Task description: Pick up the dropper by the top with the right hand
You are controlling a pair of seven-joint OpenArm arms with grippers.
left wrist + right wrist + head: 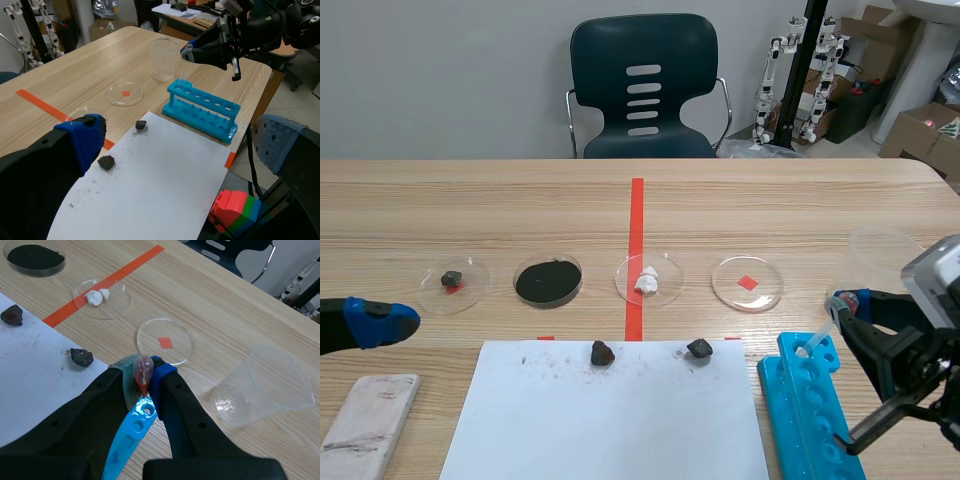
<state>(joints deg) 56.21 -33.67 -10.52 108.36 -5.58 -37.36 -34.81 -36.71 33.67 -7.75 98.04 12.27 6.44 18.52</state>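
Right gripper (141, 376) closed on dropper (143, 366): bulb pinched between pads, jaws only narrowly apart. Dropper upright, stem reaching down to end hole of blue rack (131, 432), at rack end nearest clear cup (265, 385). Left gripper (177, 142) wide open, holding nothing, well apart from rack.

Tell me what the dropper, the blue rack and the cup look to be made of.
Dropper: translucent, probably soft plastic; light shows through its bulb. Blue rack: opaque moulded plastic, slightly glossy, with even round holes. Cup: clear thin plastic, likely; the table grain shows through its wall.
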